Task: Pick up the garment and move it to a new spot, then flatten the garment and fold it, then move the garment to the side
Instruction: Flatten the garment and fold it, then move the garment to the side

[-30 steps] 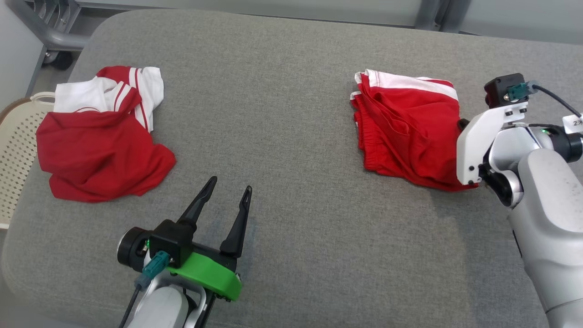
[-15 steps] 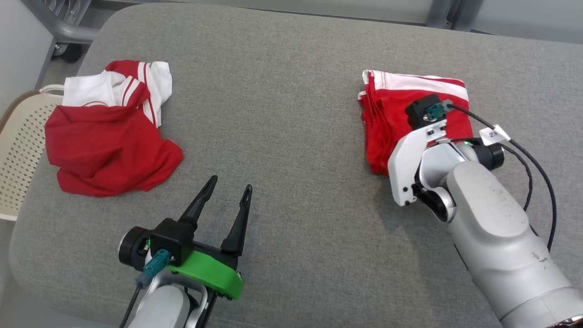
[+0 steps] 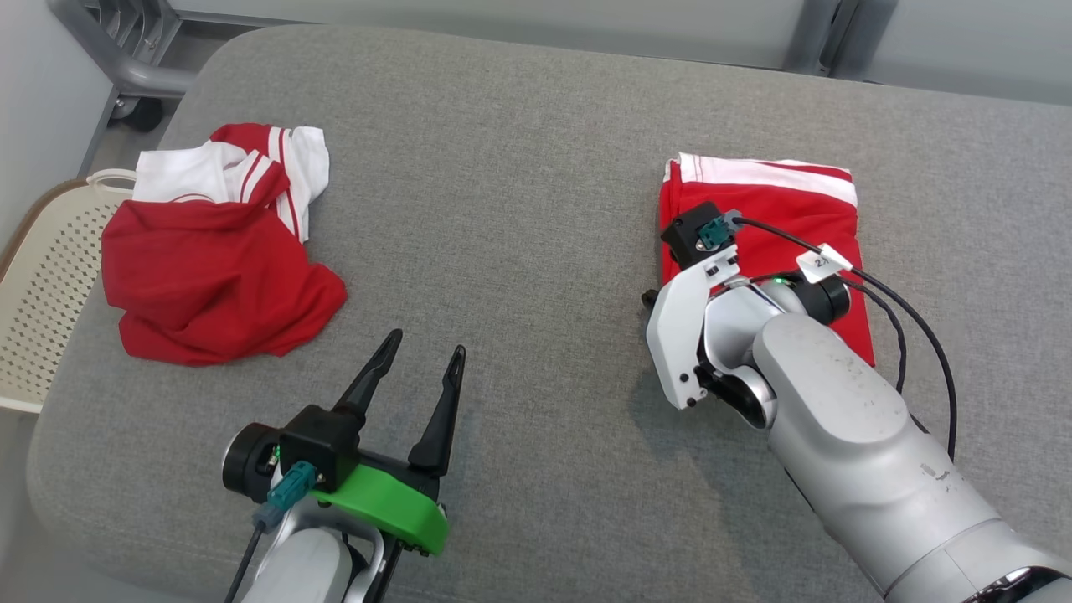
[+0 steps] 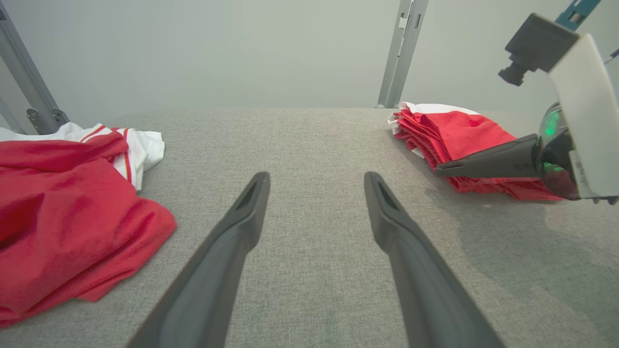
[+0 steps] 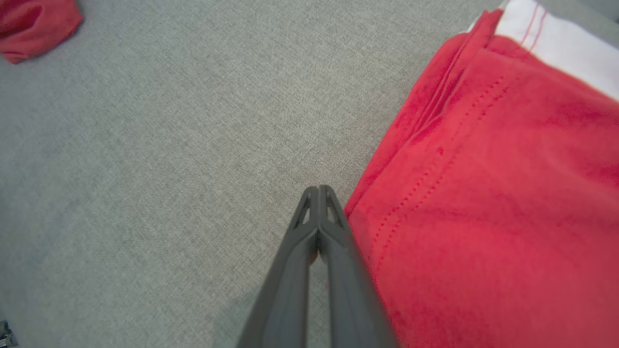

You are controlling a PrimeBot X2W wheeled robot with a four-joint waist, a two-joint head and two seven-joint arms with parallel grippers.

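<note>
A folded red garment (image 3: 766, 209) with a white band along its far edge lies at the right of the grey padded table (image 3: 519, 151). My right gripper (image 5: 318, 189) is shut with nothing between its fingers, its tips low over the grey cloth just off the garment's (image 5: 483, 217) left edge. The left wrist view has the same shut fingers (image 4: 483, 162) lying in front of the folded stack (image 4: 459, 130). My left gripper (image 3: 425, 343) stands open and empty near the table's front, pointing at the bare middle (image 4: 316, 178).
A crumpled red and white shirt (image 3: 209, 285) lies at the table's left. Beside that edge stands a beige perforated basket (image 3: 38, 285). Grey metal frame legs (image 3: 126, 71) rise behind the table.
My right arm has swept left across the folded garment, from its right edge to its left edge. The garment now lies flatter. The head camera shifted slightly; the left gripper stayed put.
</note>
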